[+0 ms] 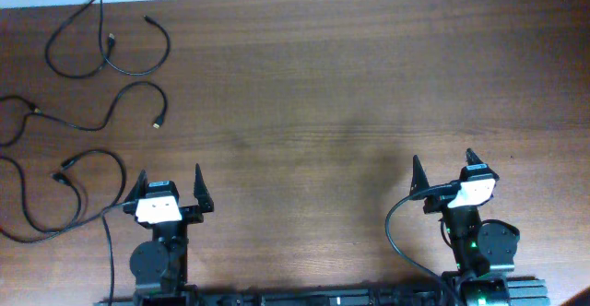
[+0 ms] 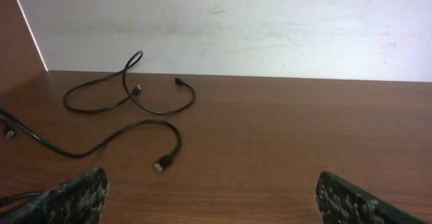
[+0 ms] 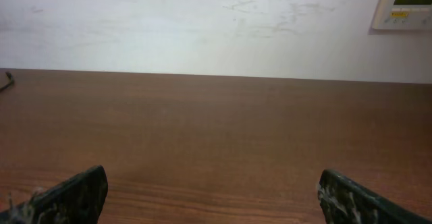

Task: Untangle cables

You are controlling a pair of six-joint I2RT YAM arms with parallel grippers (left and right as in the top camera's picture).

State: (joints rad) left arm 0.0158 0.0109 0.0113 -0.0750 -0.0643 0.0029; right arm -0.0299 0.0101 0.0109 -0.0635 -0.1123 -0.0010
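Three black cables lie apart on the left of the brown table. The top cable (image 1: 167, 41) loops and crosses itself; it also shows in the left wrist view (image 2: 192, 97). The middle cable (image 1: 147, 83) snakes to a plug, seen in the left wrist view (image 2: 162, 163). The lower cable (image 1: 121, 168) loops near my left gripper. My left gripper (image 1: 171, 179) (image 2: 212, 197) is open and empty, just right of the lower cable. My right gripper (image 1: 442, 163) (image 3: 212, 197) is open and empty at the front right, far from the cables.
A white wall runs along the table's far edge (image 2: 270, 75). A wall panel (image 3: 405, 5) hangs at the top right of the right wrist view. The right arm's own black lead (image 1: 392, 232) curves beside its base. A cable tip (image 3: 8, 77) shows at the far left.
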